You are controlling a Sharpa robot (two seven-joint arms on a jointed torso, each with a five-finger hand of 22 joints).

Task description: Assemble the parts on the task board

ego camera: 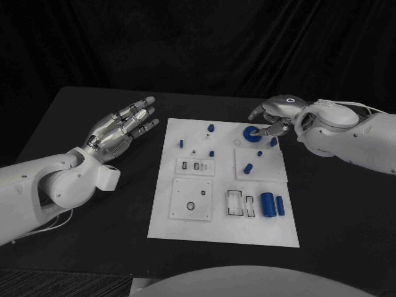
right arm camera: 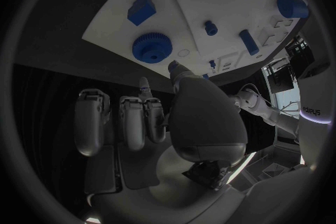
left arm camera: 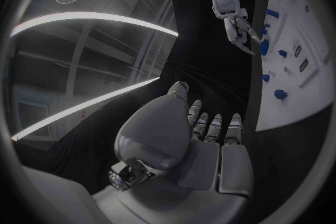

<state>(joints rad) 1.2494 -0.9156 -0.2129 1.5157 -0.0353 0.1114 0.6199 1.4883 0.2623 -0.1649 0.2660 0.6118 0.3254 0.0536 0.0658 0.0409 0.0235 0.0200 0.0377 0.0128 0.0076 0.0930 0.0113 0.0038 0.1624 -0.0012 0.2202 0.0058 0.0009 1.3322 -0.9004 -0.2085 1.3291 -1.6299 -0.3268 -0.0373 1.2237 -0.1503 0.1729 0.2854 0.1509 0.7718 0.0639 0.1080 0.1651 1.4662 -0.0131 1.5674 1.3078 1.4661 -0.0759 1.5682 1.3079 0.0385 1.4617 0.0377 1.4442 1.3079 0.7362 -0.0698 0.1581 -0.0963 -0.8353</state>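
One blue gear-like part [ego camera: 252, 132] sits at the upper right of the task board [ego camera: 224, 232], just beside the curled, empty fingers [ego camera: 271, 131] of the right hand [ego camera: 278, 117], much nearer than the spread left hand [ego camera: 122, 129].

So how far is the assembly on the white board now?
Early stage, it seems. Some small blue pegs already stand upright in the task board. In hand: the right robot hand hovers beside the blue gear, fingers curled, not gripping it. Left to do: the two blue cylinders and other loose parts lie unplaced. The left robot hand waits open, off the board.
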